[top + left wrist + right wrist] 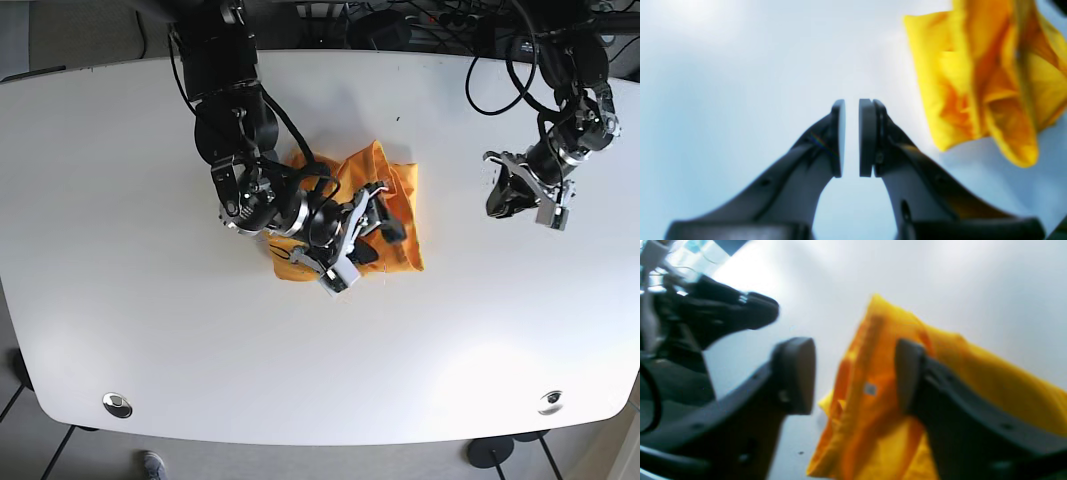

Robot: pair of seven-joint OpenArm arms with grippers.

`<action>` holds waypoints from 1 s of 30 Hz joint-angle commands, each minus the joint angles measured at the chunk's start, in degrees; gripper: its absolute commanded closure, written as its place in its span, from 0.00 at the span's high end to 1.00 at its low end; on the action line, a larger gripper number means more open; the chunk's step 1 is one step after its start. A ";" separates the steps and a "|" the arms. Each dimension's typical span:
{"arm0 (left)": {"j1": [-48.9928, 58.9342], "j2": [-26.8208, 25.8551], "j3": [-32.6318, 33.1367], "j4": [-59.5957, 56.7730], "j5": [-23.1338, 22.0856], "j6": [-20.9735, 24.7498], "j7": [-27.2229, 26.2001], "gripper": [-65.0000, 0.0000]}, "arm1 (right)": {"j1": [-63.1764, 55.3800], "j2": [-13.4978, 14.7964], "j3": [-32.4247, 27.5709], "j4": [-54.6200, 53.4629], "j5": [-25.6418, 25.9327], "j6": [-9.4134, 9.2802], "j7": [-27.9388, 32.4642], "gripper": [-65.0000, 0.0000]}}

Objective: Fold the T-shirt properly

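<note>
So the left wrist view is pretty soft, but the left gripper (852,138) fills the bottom middle of the frame with its pads nearly together, just a thin strip of table (740,83) showing between them, and nothing in there. The shirt (990,83) sits in the upper right of that frame, a bunched yellow-orange lump cut off by the top and right edges, clearly apart from the pads.

Right wrist view is blurrier still. The right gripper (853,376) is spread wide, one finger lower left, the other lower right, with the shirt (873,406) running up between them. The right-hand finger overlaps the cloth, but I can't tell if it's actually touching or just hanging in front of it. A small pale square shows on the fabric near the middle, too fuzzy to read. The dark shape in the upper left is some other part of the rig, cut off by the edge.

From the base view, the shirt (403,200) is a crumpled orange heap just above the middle of the white table (150,330), and the right gripper (367,232) plus its arm cover most of the heap's left half. The left gripper (515,195) is off in the upper right, well apart from the shirt, over bare table. Cables hang along the far edge at the top.
</note>
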 commanded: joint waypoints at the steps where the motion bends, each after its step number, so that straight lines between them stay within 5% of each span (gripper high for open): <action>1: -0.13 -0.73 1.27 2.21 -1.26 -0.34 -1.27 0.09 | 1.87 -0.53 -0.38 -3.00 1.59 0.24 4.83 0.28; 3: -0.13 1.20 2.32 2.47 -1.26 -0.34 -1.27 0.09 | 2.93 -0.70 -0.55 -9.77 1.59 0.24 9.23 0.18; 6: 0.04 3.67 2.76 5.99 2.17 -0.34 -1.01 0.09 | 6.80 -1.05 -2.49 -23.75 1.59 0.15 17.93 0.18; 9: 0.04 6.04 3.56 6.61 7.62 -0.70 -1.01 0.09 | 10.58 -2.11 -5.56 -33.42 1.77 -4.33 24.00 0.18; 11: 0.04 6.39 4.17 6.69 9.65 -0.70 -1.01 0.09 | 10.93 -2.11 -6.27 -31.57 2.29 -6.97 23.91 0.17; 13: -0.22 6.48 6.02 6.87 10.26 -0.70 -1.09 0.09 | 9.35 -0.88 -6.09 -23.40 2.29 -7.41 20.92 0.17; 19: -0.75 6.48 13.49 9.15 10.35 -0.34 -1.27 0.09 | 4.07 1.67 2.35 -4.58 2.29 -7.15 11.87 0.17; 23: -2.33 8.76 19.03 8.63 10.44 2.38 -1.27 0.26 | -2.79 5.80 8.33 5.79 2.29 -6.97 6.42 0.17; 26: -2.68 11.05 21.67 8.28 10.44 8.10 -1.36 0.36 | -8.50 7.91 8.94 7.55 2.29 -6.97 6.59 0.17; 30: -4.44 12.19 25.09 4.67 10.44 9.06 -1.36 0.38 | -12.37 8.88 8.94 5.35 2.20 -6.88 6.77 0.17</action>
